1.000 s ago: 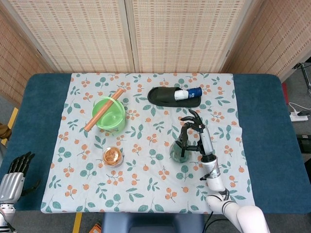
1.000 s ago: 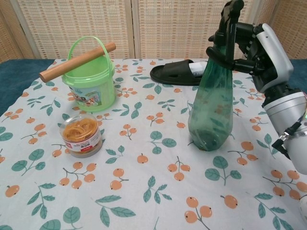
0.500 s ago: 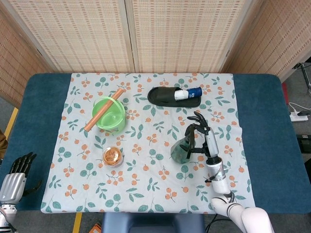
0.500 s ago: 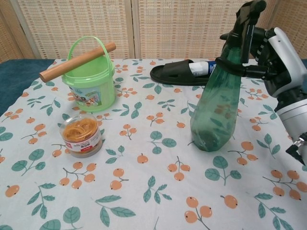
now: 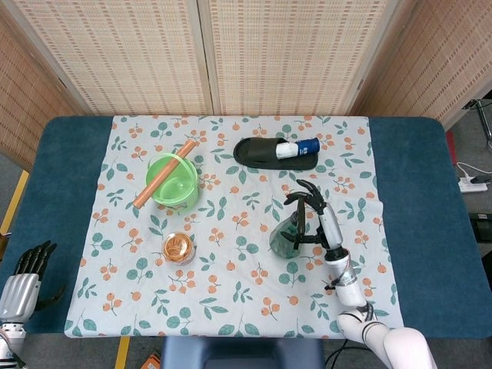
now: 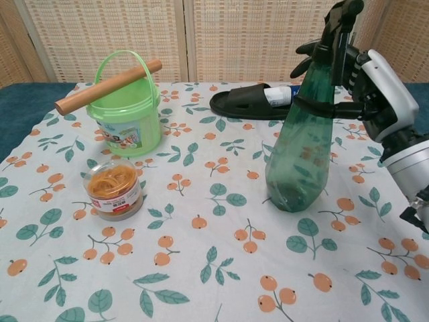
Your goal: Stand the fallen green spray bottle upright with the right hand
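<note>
Surface: a floral cloth (image 6: 201,282) covered the blue table (image 5: 69,192); woven screens (image 5: 277,54) stood behind.
Left hand (image 5: 27,269): at the near left edge, fingers apart, holding nothing.
Green spray bottle (image 6: 299,151): upright, right of centre.
Right hand (image 6: 365,84): fingers open around the bottle's neck.

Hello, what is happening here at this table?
The right hand is open around the neck of the green spray bottle, which stands on its base on the floral tablecloth, leaning a little. The hand is letting go. The left hand hovers over the table's near left corner, holding nothing. A green bucket and a slipper stand apart.
</note>
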Tool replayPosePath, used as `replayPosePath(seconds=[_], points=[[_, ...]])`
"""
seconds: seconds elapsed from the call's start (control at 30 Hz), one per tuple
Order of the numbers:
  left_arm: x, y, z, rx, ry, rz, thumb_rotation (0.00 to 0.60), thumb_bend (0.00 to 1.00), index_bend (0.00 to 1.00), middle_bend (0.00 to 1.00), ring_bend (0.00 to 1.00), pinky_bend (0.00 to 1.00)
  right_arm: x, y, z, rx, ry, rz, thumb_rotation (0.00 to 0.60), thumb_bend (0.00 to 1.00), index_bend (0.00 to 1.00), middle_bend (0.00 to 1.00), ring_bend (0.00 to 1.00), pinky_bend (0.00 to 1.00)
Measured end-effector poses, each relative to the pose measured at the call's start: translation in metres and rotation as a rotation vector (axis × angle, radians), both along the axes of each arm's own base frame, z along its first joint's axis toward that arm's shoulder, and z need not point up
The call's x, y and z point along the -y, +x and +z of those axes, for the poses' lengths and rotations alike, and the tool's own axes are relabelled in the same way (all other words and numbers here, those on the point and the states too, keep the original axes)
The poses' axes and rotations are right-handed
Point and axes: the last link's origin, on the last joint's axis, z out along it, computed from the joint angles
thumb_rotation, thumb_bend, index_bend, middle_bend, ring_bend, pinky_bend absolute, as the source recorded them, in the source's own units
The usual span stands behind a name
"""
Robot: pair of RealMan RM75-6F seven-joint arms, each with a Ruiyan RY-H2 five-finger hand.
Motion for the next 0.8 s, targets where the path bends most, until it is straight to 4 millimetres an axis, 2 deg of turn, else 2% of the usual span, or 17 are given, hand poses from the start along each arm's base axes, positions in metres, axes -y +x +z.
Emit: replayPosePath(seconds=[0.17, 0.47, 0.8], points=[[0.000, 0.000, 0.000, 0.003, -0.001, -0.001, 0.600, 0.29, 0.00, 0.00, 0.00, 0.00, 0.000, -0.004, -0.004, -0.079, 0.045, 0.013, 0.600, 0.00, 0.01, 0.20, 0.00, 0.00], [0.001, 0.001, 0.001, 0.007, 0.006, -0.008, 0.600, 0.29, 0.00, 0.00, 0.00, 0.00, -0.003, -0.011, 0.000, -0.203, 0.099, 0.039, 0.600, 0.00, 0.00, 0.11, 0.00, 0.00], [0.002, 0.003, 0.001, 0.021, 0.005, -0.013, 0.600, 0.29, 0.00, 0.00, 0.00, 0.00, -0.016, -0.007, 0.005, -0.243, 0.121, 0.053, 0.600, 0.00, 0.00, 0.08, 0.00, 0.00]])
